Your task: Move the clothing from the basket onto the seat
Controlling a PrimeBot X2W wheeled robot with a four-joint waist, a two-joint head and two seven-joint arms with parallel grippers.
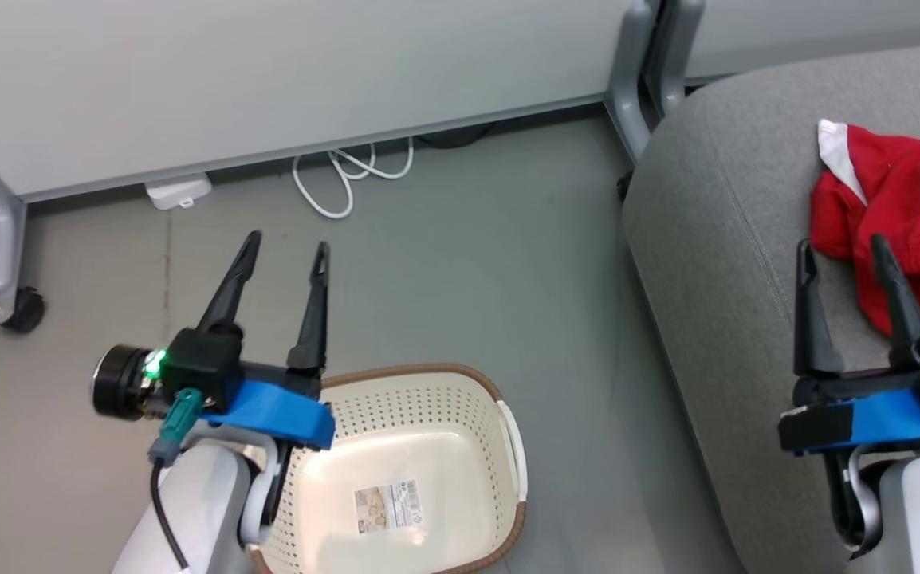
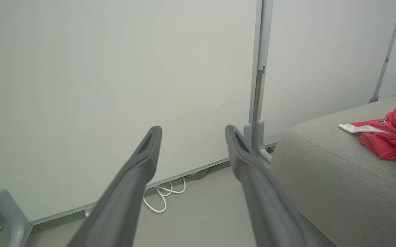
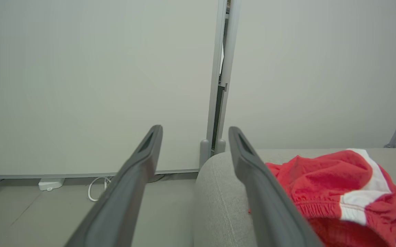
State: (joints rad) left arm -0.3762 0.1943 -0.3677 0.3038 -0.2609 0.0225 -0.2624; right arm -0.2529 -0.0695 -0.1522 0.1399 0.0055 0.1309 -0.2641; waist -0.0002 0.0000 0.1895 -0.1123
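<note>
Red clothing (image 1: 902, 199) cut off on seat (image 1: 715, 255), basket (image 1: 428, 410) partly hidden

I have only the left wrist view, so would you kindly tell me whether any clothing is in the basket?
Observer: No. In the head view the basket holds no clothing where it shows; only the label on its bottom is there.
Operator: Thank you. Where is the right gripper?
Observer: The right gripper hovers open over the seat, at the near edge of the red clothing, holding nothing.
Operator: And where is my gripper relative to the basket?
Observer: The left gripper points over the floor beyond the basket's far left corner.
</note>
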